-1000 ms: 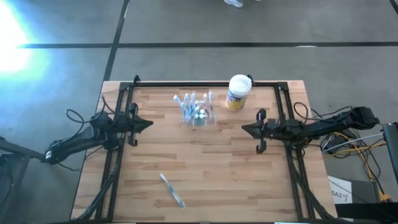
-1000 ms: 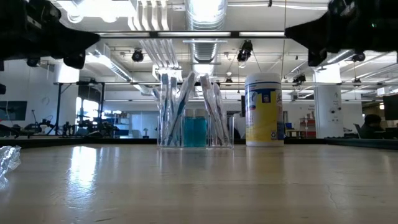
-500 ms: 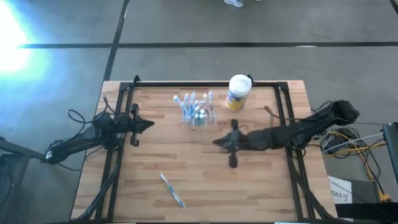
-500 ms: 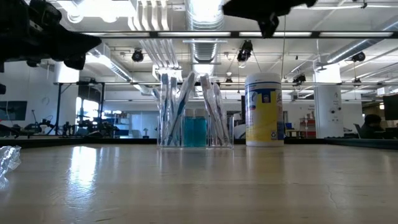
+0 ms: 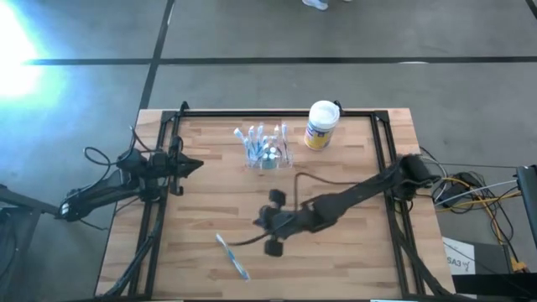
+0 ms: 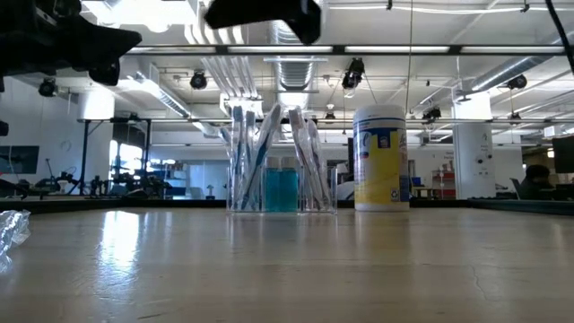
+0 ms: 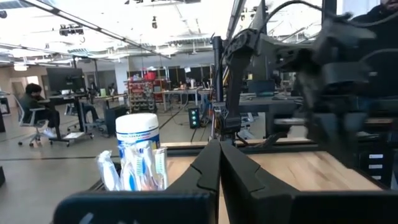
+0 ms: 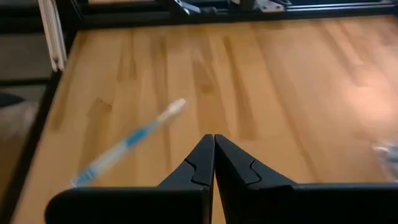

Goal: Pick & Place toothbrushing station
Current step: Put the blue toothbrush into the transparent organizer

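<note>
Holder (image 5: pixel 267 149) of clear plastic stands at counter (image 5: pixel 352 252) rear, beside white canister (image 5: pixel 320 124); my right hand (image 5: pixel 262 221), fingers together, hangs mid-counter near loose toothbrush (image 5: pixel 232 257); my left hand (image 5: pixel 198 165), fingers together, waits at left edge.

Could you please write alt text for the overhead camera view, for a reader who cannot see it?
Seen from above, the right gripper reaches shut over the middle of a wooden table, close to a loose toothbrush lying near the front edge. The clear toothbrushing station and a white canister stand at the back; the left gripper waits shut at the left edge.
</note>
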You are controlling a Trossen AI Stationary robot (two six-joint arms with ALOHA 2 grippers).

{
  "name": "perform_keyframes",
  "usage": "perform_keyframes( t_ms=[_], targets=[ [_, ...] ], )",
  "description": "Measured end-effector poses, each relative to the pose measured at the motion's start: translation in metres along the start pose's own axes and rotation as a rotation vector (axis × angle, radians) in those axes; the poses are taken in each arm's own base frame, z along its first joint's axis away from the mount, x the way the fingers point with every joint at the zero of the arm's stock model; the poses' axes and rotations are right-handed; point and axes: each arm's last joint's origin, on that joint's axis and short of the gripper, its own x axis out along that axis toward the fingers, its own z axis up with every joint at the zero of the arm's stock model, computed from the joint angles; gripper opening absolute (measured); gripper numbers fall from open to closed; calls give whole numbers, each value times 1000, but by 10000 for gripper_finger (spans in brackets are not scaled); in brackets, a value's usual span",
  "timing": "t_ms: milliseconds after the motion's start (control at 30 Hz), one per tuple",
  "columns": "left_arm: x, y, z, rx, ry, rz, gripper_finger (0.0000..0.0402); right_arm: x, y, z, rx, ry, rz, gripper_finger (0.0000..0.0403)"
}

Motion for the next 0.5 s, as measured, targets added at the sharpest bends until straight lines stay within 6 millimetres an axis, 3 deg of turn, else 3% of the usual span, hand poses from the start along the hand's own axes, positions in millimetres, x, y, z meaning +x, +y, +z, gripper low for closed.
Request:
perform_keyframes(
  t_ms=[300,500],
  targets=[
    [0,0,-5,-66,17,-4,18,68,33,11,232,69,83,17],
    [1,0,-7,-83,27,-9,14,112,44,3,332,240,40,96]
  ],
)
